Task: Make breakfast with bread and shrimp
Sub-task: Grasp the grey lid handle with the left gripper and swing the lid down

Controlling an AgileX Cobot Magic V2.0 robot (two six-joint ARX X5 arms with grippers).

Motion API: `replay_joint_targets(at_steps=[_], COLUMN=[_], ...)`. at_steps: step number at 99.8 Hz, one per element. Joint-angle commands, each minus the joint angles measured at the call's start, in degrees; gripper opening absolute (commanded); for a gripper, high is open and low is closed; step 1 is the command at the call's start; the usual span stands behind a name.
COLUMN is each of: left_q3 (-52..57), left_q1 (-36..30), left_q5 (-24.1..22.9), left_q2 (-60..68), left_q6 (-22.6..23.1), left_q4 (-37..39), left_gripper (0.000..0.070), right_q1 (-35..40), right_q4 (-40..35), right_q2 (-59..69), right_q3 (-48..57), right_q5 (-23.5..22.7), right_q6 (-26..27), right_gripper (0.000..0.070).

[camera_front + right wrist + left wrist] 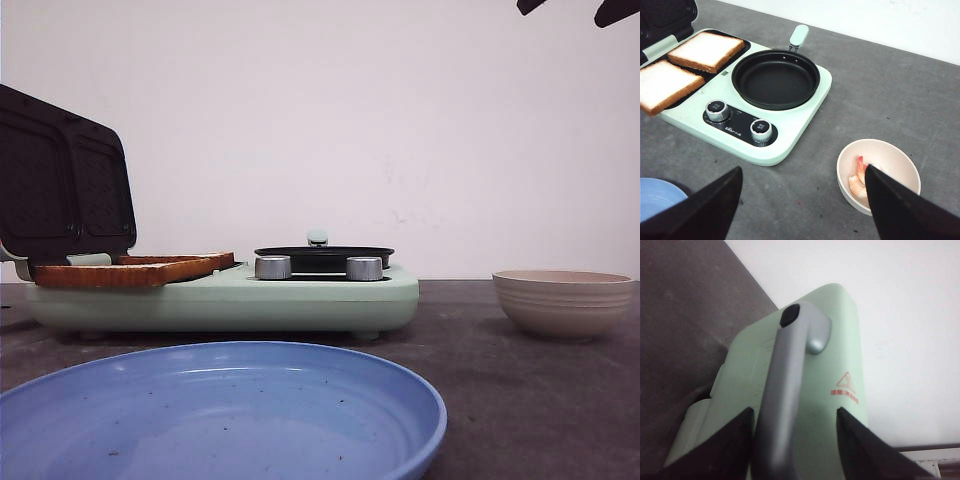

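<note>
While two bread slices [682, 67] lie on the open sandwich maker [785, 135], the left gripper [795, 420] spreads wide around the lid's grey handle [790, 380]. The right gripper [802, 187] hangs open, empty, above the shrimp bowl [879, 180].

The worktop [900, 90] is dark grey, matt and faintly mottled. The breakfast maker [790, 135] has a smooth, pale green plastic shell with a soft sheen; its two knobs [717, 110] look like brushed metal. The round pan [776, 79] is black with a matt coating. The bread [705, 50] is porous with a rough brown crust. The bowl [562, 300] looks like cream matt ceramic, ribbed; at 6 o'clock of the front view, the blue plate [230, 420] is glossy.
</note>
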Motion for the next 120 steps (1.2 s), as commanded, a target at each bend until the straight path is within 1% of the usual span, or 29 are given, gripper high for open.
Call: replay_joint_targets(at_steps=[1, 6, 32, 70, 108, 120], left_q3=[0.6, 0.6, 0.6, 0.6, 0.6, 0.6], left_q1=[0.1, 0.1, 0.0, -0.5, -4.2, -5.5], left_q5=[0.5, 0.5, -1.3, -1.4, -1.9, -2.4], left_q2=[0.8, 0.8, 0.8, 0.8, 0.8, 0.8], left_q6=[0.3, 0.9, 5.0, 6.1, 7.1, 8.2], left_q4=[0.4, -0.2, -5.1, -5.2, -5.4, -6.2], left_gripper=[0.0059, 0.0003, 0.0004, 0.0004, 0.0004, 0.0004], right_q1=[0.3, 0.3, 0.3, 0.3, 0.3, 0.3], right_q4=[0.7, 0.7, 0.7, 0.7, 0.7, 0.7], right_q2=[0.3, 0.3, 0.3, 0.3, 0.3, 0.3], right_q3=[0.4, 0.4, 0.4, 0.4, 0.4, 0.4], right_q5=[0.1, 0.1, 0.1, 0.1, 0.1, 0.1], right_q6=[1.3, 1.5, 1.6, 1.6, 1.9, 1.9], right_gripper=[0.0479, 0.0479, 0.0479, 0.0479, 0.0479, 0.0479])
